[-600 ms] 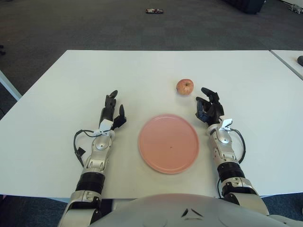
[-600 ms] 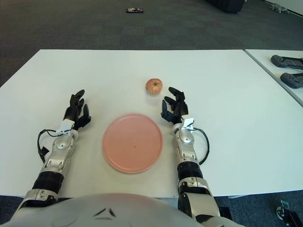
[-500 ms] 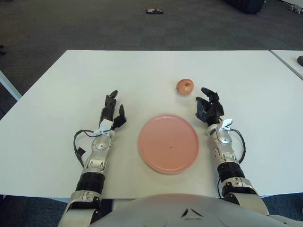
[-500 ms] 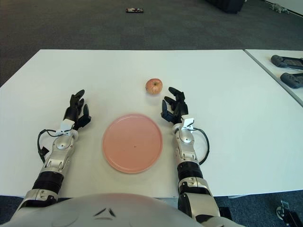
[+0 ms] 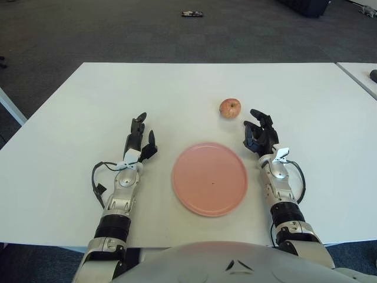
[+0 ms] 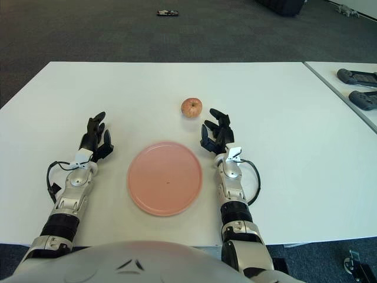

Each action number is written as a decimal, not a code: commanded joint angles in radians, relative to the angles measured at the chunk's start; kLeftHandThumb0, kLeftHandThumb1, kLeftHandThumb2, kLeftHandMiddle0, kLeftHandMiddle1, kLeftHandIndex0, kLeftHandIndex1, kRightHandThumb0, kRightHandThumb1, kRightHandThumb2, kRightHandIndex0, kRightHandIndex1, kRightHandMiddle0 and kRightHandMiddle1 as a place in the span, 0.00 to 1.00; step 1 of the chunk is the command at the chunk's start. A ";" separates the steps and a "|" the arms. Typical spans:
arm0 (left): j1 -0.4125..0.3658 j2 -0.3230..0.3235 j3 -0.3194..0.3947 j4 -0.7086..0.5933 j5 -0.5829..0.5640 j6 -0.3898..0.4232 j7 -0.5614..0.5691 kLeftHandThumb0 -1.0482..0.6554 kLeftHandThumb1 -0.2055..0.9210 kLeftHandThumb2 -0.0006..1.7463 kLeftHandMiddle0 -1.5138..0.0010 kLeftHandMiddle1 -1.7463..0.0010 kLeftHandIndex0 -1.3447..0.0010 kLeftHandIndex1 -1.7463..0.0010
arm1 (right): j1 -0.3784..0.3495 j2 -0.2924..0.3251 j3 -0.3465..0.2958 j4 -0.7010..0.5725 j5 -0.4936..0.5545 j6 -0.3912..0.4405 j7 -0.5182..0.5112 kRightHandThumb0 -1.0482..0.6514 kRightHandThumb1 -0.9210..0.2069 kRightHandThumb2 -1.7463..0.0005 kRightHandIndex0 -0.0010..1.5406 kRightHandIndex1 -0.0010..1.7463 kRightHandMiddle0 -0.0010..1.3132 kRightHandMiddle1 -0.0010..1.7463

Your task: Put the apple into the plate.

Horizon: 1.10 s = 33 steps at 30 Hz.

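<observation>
The apple [image 5: 230, 108] is found upright on the white table [image 5: 70, 135], beyond the far right edge of the pink plate [image 5: 210, 178] and apart from it. The plate is seen flat near the table's front edge, with nothing on it. The right hand [image 5: 259, 133] is placed just beside the apple, on its near right side, without touching it; its fingers [image 5: 254, 114] are spread and hold nothing. The left hand [image 5: 139, 140] is seen to the left of the plate, fingers extended and parted, holding nothing. No object is noted between the apple and the plate. A second table [image 6: 341, 76] adjoins on the right, carrying two dark controllers [image 6: 357, 76]. A small dark item [image 5: 192, 13] is noted on the carpet [image 5: 88, 29] beyond.
</observation>
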 commanded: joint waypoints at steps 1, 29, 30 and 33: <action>-0.008 -0.001 -0.003 0.011 0.007 0.005 0.003 0.11 1.00 0.54 0.88 0.94 1.00 0.69 | 0.035 0.004 -0.003 0.028 0.002 0.050 -0.004 0.36 0.29 0.49 0.10 0.46 0.00 0.46; -0.020 -0.012 -0.006 0.027 0.016 0.004 0.010 0.10 1.00 0.55 0.87 0.95 1.00 0.69 | 0.116 -0.017 -0.029 -0.293 -0.036 -0.071 -0.055 0.39 0.39 0.46 0.02 0.45 0.00 0.48; -0.021 -0.013 -0.007 0.029 0.017 0.003 0.011 0.10 1.00 0.55 0.87 0.95 1.00 0.69 | 0.115 -0.018 -0.029 -0.293 -0.036 -0.069 -0.056 0.39 0.39 0.46 0.02 0.45 0.00 0.48; -0.021 -0.014 -0.007 0.029 0.020 0.003 0.012 0.10 1.00 0.55 0.87 0.95 1.00 0.69 | 0.115 -0.020 -0.027 -0.294 -0.035 -0.068 -0.059 0.39 0.39 0.46 0.01 0.45 0.00 0.48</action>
